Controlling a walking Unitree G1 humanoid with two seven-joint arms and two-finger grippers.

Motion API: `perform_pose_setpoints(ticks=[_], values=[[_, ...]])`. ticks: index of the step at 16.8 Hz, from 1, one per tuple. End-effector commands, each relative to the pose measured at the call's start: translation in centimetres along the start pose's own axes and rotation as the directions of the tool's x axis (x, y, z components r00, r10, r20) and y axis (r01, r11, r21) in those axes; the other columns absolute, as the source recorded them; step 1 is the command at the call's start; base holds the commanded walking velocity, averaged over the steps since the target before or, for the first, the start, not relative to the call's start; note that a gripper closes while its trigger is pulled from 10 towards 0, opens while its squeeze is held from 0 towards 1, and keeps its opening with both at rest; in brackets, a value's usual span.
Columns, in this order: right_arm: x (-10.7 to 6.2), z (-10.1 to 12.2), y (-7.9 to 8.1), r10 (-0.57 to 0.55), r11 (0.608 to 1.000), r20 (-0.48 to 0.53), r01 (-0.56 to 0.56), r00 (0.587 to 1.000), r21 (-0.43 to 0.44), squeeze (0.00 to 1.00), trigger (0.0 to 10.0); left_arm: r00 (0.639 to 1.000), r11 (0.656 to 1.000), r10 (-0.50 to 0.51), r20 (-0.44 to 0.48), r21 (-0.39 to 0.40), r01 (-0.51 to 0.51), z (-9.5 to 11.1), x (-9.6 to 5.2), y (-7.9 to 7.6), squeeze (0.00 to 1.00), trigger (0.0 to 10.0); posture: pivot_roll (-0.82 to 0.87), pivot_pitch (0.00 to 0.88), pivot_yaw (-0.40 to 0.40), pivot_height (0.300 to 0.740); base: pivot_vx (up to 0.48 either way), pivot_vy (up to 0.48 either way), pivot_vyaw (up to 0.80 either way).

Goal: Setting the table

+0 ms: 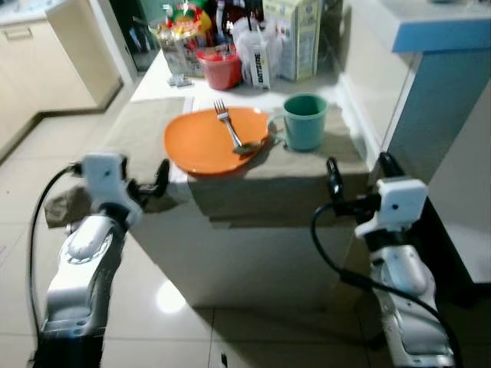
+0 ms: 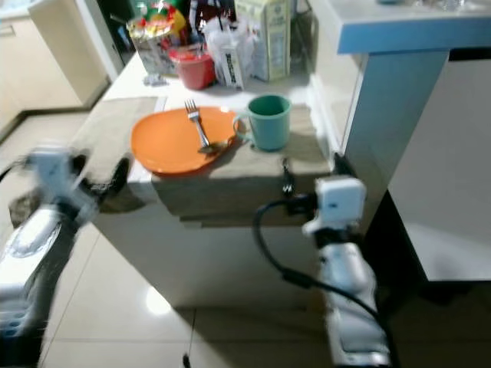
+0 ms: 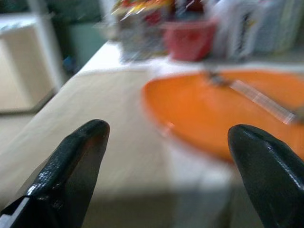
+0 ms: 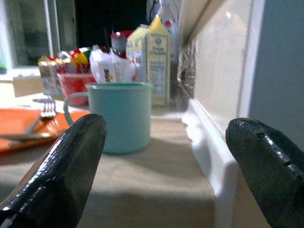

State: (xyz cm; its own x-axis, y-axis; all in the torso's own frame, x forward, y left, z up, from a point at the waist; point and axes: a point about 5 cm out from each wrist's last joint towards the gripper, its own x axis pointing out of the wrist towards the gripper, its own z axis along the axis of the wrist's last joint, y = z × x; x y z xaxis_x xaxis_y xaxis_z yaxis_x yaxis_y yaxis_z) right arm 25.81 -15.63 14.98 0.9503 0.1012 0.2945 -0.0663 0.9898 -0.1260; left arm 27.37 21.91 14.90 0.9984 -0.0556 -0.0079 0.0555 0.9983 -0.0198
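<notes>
Plate [image 1: 205, 142] on desk [image 1: 253, 192], fork [image 1: 229, 126] across it, teal mug [image 1: 304, 120] just right of plate. Left hand [image 3: 166, 166] and right hand [image 4: 166, 161] both wide, empty, hovering at desk's near edge. Setting looks mostly done imo; next probably needs a clean reach, no bumping mug.

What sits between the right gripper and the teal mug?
Nothing: in the right wrist view, bare beige cloth runs from the open right gripper to the teal mug.

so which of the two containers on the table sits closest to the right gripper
The teal mug, standing beside the orange plate near the table's front edge. The red bowl sits farther back among the cartons.
</notes>
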Motion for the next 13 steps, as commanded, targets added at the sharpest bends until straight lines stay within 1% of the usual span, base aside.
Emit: perform_pose_setpoints(ticks=[1, 2, 3, 4, 5, 6, 7, 8, 9, 10, 12, 13], values=[[0.1, 0.7, 0.2, 0.003, 1.0, 0.019, -0.003, 1.0, -0.01, 0.0, 10.0, 0.998, 1.0, 0.019, 0.058, 0.023, -0.021, 2.0, -0.4, 0.3, 0.0, 10.0, -0.15, 0.0, 0.139, 0.74, 0.0, 0.0, 0.0], [0.1, 1.3, -0.3, -0.015, 1.0, 0.039, 0.016, 0.999, -0.02, 0.0, 10.0, 0.998, 0.999, 0.021, 0.052, 0.031, -0.022, 2.8, -1.0, 0.2, 0.0, 10.0, -0.14, 0.0, 0.145, 0.74, 0.0, 0.0, 0.0], [-0.6, 1.4, -0.2, -0.008, 1.0, 0.024, 0.008, 1.0, -0.008, 0.0, 10.0, 0.999, 0.999, 0.002, 0.054, 0.037, -0.004, 3.8, -1.7, -0.1, 0.0, 10.0, -0.14, 0.0, 0.153, 0.74, 0.0, 0.0, 0.0], [-1.9, 1.1, 0.5, 0.024, 1.0, -0.023, -0.023, 0.999, 0.018, 0.0, 10.0, 0.998, 1.0, 0.0, 0.055, 0.025, -0.001, 4.2, -2.8, -0.4, 0.0, 10.0, -0.13, 0.0, 0.16, 0.74, 0.0, 0.0, 0.0], [-3.1, 0.7, 1.1, 0.052, 0.998, -0.061, -0.049, 0.997, 0.039, 0.0, 10.0, 0.999, 1.0, 0.003, 0.053, 0.017, -0.004, 4.1, -3.9, -0.6, 0.0, 10.0, -0.14, 0.001, 0.16, 0.74, 0.0, 0.0, 0.0], [-4.1, 0.2, 1.3, 0.08, 0.996, -0.104, -0.075, 0.991, 0.051, 0.0, 10.0, 1.0, 1.0, 0.008, 0.029, 0.015, -0.009, 3.4, -5.0, -0.7, 0.0, 10.0, -0.14, 0.006, 0.161, 0.74, 0.0, 0.0, 0.0], [-5.9, -0.6, 1.6, 0.121, 0.992, -0.174, -0.11, 0.977, 0.069, 0.0, 10.0, 0.999, 0.999, 0.022, -0.027, 0.032, -0.021, 2.0, -7.0, -0.8, 0.0, 10.0, -0.14, 0.017, 0.161, 0.74, 0.0, 0.0, 0.0], [-6.6, -0.9, 1.2, 0.127, 0.991, -0.201, -0.116, 0.971, 0.065, 0.0, 10.0, 0.998, 0.999, 0.028, -0.061, 0.039, -0.025, 1.3, -8.0, -1.0, 0.0, 10.0, -0.14, 0.023, 0.154, 0.74, 0.0, 0.0, 0.0], [-6.7, -1.1, 1.0, 0.128, 0.991, -0.21, -0.118, 0.969, 0.056, 0.0, 10.0, 0.996, 0.999, 0.035, -0.078, 0.032, -0.033, 0.9, -8.1, -1.2, 0.0, 10.0, -0.13, 0.026, 0.147, 0.74, 0.0, 0.0, 0.0], [-6.0, -0.8, 1.3, 0.154, 0.988, -0.189, -0.146, 0.97, 0.057, 0.0, 10.0, 0.996, 0.999, 0.036, -0.076, 0.02, -0.035, 0.9, -7.5, -1.6, 0.0, 10.0, -0.13, 0.024, 0.14, 0.74, 0.0, 0.0, 0.0], [-5.1, -0.2, 1.6, 0.158, 0.987, -0.155, -0.151, 0.975, 0.054, 0.0, 10.0, 0.999, 1.0, 0.012, -0.046, 0.022, -0.011, 1.7, -7.2, -2.4, 0.0, 10.0, -0.13, 0.017, 0.14, 0.74, 0.0, 0.0, 0.0], [-5.0, -0.2, 1.7, 0.155, 0.987, -0.152, -0.148, 0.976, 0.057, 0.0, 10.0, 0.999, 1.0, 0.0, -0.032, 0.021, 0.001, 1.9, -7.1, -2.7, 0.0, 10.0, -0.12, 0.015, 0.142, 0.74, 0.382, 0.0, 0.0]])
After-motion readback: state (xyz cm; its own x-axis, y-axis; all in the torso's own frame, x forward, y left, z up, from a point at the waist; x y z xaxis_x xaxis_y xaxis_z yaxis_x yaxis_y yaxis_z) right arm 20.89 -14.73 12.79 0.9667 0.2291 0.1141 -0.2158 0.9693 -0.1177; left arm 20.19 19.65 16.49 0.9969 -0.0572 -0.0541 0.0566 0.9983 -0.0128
